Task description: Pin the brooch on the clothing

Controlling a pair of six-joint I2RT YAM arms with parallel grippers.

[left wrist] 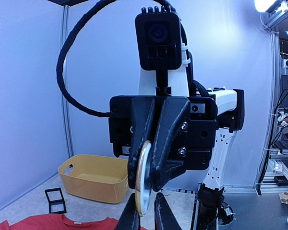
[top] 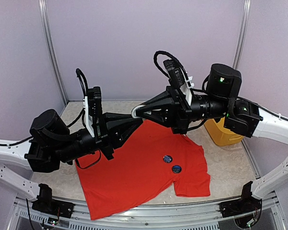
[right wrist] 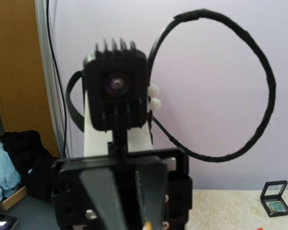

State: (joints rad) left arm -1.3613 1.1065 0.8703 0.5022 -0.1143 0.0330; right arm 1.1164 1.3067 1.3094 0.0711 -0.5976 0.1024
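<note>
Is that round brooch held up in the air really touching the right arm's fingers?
Touching. The left wrist view shows the brooch edge-on, clamped between the two right fingers, one against each face.

The left gripper (top: 137, 118) and right gripper (top: 138, 111) meet tip to tip on a brooch (left wrist: 143, 177) above the shirt's (top: 134, 167) back edge, and their arms bar that strip. The shirt's middle and near hem lie open from above, save two round badges (top: 167, 157) by the right sleeve. A yellow basket (top: 221, 136) blocks the right rear, and a small black box (left wrist: 55, 200) lies behind the collar.
</note>
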